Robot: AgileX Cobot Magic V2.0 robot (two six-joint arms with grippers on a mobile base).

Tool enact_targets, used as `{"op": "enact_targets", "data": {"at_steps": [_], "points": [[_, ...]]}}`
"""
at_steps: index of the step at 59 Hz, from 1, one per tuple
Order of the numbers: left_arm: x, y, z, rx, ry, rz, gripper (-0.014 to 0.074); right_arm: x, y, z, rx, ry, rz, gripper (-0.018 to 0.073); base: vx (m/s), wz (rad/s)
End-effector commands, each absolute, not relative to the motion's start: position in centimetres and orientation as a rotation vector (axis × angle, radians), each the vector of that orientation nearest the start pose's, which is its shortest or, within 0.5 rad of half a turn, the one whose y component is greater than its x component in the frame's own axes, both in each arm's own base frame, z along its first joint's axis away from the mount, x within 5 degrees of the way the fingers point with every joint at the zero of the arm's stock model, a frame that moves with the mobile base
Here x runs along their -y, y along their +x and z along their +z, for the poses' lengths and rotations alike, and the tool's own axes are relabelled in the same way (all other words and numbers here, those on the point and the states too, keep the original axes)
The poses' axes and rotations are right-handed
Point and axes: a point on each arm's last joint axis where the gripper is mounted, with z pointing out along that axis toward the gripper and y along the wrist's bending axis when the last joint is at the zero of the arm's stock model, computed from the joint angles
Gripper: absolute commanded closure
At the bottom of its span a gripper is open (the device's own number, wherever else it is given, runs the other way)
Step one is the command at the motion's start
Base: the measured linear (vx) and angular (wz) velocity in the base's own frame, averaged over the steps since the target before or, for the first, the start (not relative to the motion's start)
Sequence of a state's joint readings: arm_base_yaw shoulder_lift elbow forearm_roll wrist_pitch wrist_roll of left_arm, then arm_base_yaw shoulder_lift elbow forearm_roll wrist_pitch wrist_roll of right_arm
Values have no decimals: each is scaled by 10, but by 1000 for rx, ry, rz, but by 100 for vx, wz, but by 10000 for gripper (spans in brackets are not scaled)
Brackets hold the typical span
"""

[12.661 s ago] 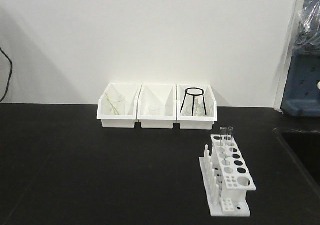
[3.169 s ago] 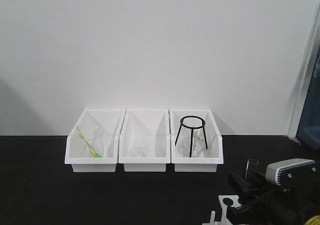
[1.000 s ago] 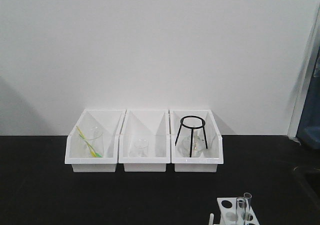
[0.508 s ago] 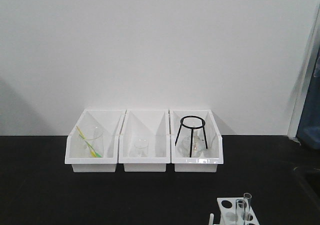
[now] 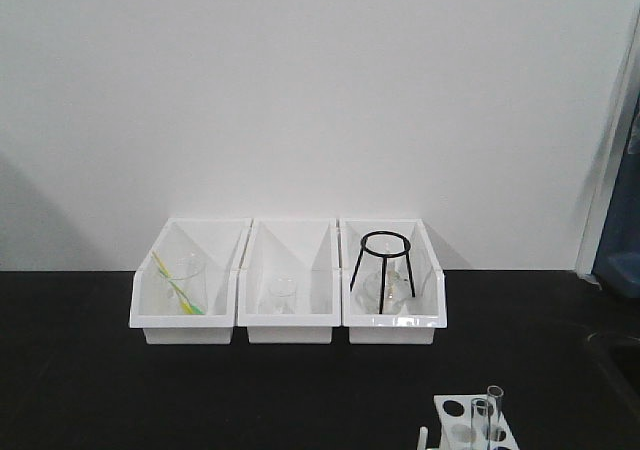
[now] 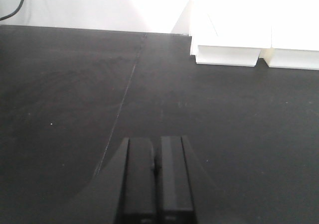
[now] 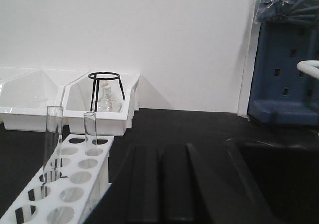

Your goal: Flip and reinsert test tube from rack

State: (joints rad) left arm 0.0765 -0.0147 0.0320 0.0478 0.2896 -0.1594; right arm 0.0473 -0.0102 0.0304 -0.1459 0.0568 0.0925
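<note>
1. Since the frame of a few seconds back, the right arm has left the front view and a second tube now stands in the rack (image 5: 470, 422); over the last second nothing shifts.
2. The test tube (image 7: 89, 134) stands upright in a far-row hole of the rack, beside its taller-looking twin (image 7: 52, 143), both mouths up and touching nothing else. By that placing, I judge the reinsertion done.
3. The right gripper (image 7: 160, 184) sits low, just right of the rack, its fingers pressed together on nothing, clear of the glass so it cannot knock it.
4. The left gripper (image 6: 156, 181) is likewise closed and empty above the bare black table (image 6: 60, 99), well away from the work.
5. The white bins (image 5: 290, 310) line the back wall, untouched.
</note>
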Motion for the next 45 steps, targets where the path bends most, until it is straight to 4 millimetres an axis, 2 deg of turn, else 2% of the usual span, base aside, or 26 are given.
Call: {"op": "enact_targets", "data": {"at_steps": [1,45], "points": [[-5,55,186,-1683,-163,-27,603,-2,56,205,-1481,-80,-17,571,0,0],[-5,55,186,-1683,-163,-27,603,-2,56,205,-1480,-79,-16,571,0,0]]}}
